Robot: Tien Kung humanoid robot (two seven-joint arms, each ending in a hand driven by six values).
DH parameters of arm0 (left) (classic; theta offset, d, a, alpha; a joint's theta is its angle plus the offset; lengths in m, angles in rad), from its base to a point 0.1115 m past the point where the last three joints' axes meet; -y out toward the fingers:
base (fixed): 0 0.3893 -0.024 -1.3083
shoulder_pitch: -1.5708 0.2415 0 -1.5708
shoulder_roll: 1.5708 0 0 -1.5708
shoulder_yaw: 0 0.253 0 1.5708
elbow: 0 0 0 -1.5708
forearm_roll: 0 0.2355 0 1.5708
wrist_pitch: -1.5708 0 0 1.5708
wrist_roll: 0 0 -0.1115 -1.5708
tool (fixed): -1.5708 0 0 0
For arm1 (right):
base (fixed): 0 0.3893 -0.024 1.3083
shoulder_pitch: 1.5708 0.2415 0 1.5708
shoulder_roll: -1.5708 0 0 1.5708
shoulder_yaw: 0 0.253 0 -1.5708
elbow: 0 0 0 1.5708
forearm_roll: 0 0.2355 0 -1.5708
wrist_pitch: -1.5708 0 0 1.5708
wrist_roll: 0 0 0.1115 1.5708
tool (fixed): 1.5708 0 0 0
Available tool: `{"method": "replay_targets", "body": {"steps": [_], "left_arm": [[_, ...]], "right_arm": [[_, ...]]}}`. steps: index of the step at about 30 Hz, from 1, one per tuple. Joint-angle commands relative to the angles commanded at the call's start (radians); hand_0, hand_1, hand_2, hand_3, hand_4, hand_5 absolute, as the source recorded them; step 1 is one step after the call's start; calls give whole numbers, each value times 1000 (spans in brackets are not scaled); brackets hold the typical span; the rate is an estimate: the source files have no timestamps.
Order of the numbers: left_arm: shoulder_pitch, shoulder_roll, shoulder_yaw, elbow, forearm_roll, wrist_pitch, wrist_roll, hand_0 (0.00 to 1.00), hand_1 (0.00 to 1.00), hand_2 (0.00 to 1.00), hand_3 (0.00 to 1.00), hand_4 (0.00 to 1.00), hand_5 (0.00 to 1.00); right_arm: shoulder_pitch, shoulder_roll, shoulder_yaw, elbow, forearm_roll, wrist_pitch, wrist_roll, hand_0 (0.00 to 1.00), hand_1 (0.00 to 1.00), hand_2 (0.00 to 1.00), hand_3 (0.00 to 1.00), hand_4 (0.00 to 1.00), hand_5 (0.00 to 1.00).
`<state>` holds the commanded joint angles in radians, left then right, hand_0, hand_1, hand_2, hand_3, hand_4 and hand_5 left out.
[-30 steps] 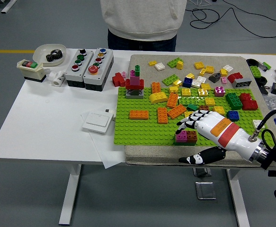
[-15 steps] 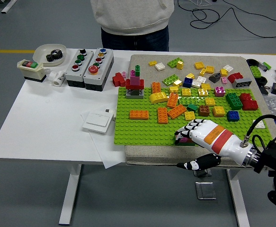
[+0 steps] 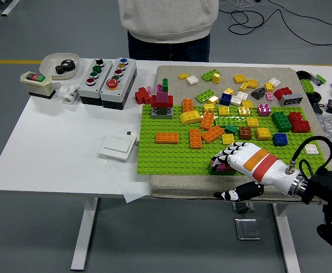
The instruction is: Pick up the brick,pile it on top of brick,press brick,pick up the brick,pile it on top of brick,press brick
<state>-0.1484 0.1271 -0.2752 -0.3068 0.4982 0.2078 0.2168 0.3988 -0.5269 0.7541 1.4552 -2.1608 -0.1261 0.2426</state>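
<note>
Right robot hand (image 3: 238, 159) lies palm-down at the near edge of the green baseplate (image 3: 171, 156), fingers (image 3: 222, 153) curled over a small brick stack (image 3: 218, 166) — pink and green show under the fingertips. Thumb (image 3: 234, 193) sticks out below, over the grey mat (image 3: 171, 187). Whether the hand grips the stack or just presses on it, can't tell. Left arm not in view.

Other bricks on the plate: orange ones (image 3: 167, 137) near the middle, a yellow brick (image 3: 189, 117) further back, and a red-pink tower (image 3: 162, 101) at the far-left corner. Loose bricks (image 3: 245, 91) scattered over the mat's far part.

Bench (image 3: 63, 148) left side: white switch (image 3: 118, 147) on paper, two grey button boxes (image 3: 107, 74), a bowl (image 3: 58, 60) w/ a black gear. A person (image 3: 167, 23) stands at the far side — hands not seen.
</note>
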Motion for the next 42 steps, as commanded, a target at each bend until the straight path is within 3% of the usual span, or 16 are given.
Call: {"method": "replay_targets", "body": {"steps": [20,42], "left_arm": [[-4,0,4,0,-6,1,-1,713,726,765,617,730,685],[-6,0,5,0,-7,0,-1,713,726,765,617,730,684]], "right_arm": [[19,12,-35,-47,-24,8,-7,762,696,735,607,878,655],[12,8,-36,-33,-30,1,-8,770,693,725,597,879,654]]}}
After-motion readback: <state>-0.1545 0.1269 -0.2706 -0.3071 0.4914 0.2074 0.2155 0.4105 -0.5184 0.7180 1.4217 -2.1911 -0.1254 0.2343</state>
